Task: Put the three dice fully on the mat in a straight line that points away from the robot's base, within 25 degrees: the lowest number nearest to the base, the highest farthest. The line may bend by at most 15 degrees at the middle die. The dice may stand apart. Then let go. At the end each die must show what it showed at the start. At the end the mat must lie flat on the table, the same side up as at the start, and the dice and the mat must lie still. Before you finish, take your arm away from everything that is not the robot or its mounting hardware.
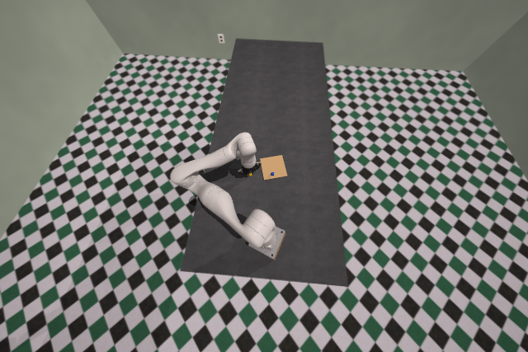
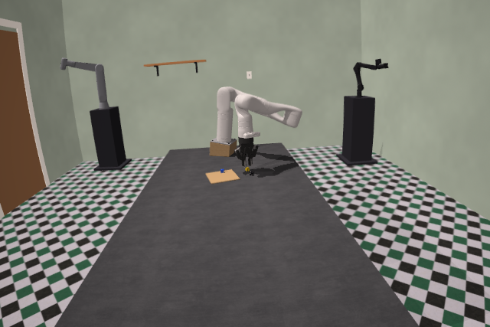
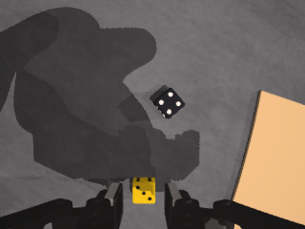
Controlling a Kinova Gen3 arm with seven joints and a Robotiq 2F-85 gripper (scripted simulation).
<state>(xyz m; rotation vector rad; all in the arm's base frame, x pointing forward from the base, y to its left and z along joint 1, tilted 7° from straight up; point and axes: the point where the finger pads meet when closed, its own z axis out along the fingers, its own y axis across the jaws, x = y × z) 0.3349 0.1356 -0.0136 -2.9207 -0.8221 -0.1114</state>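
Note:
A yellow die [image 3: 145,190] lies on the dark table between my gripper's fingers, with a small gap on each side. The gripper is partly open and points straight down over it; it touches nothing that I can see. The yellow die also shows in the top and exterior views [image 1: 250,174] [image 2: 247,168]. A black die [image 3: 170,101] [image 2: 250,171] with four white pips up lies on the table a little beyond it. The tan mat [image 1: 273,166] [image 2: 222,176] [image 3: 276,166] lies flat beside them. A blue die [image 1: 272,174] [image 2: 222,170] sits on the mat near its edge.
The arm's base [image 1: 266,239] stands on a tan block at the near end of the long dark table [image 1: 272,161]. Two black pedestals with other arms [image 2: 106,137] [image 2: 357,129] stand on the checkered floor, far from the table.

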